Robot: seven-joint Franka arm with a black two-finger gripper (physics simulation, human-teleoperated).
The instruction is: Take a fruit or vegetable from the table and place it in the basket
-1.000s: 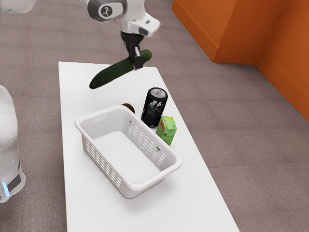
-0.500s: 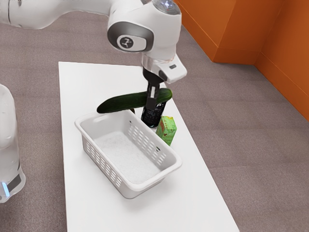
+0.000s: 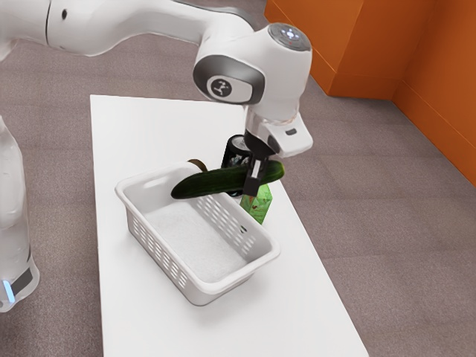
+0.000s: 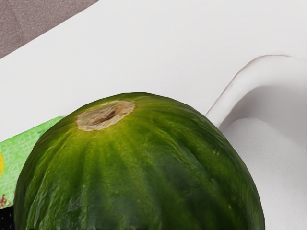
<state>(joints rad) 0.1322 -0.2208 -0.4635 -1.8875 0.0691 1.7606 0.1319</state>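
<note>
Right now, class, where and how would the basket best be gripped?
Probably by the long rim nearer the exterior view's left, coming straight down, once the gripper is free of the cucumber. The basket stands upright and open-topped, so one finger could go inside its wall, one outside.

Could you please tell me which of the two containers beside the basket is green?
The boxy carton; the other, a cylindrical can, is black.

The basket (image 3: pixel 150 244) looks like smooth, matt plastic, the cucumber (image 3: pixel 212 183) glossy and faintly ribbed round a rough, dry stem end (image 4: pixel 105 115), the can (image 3: pixel 236 156) metallic on top, the tabletop (image 3: pixel 137 130) smooth.
</note>
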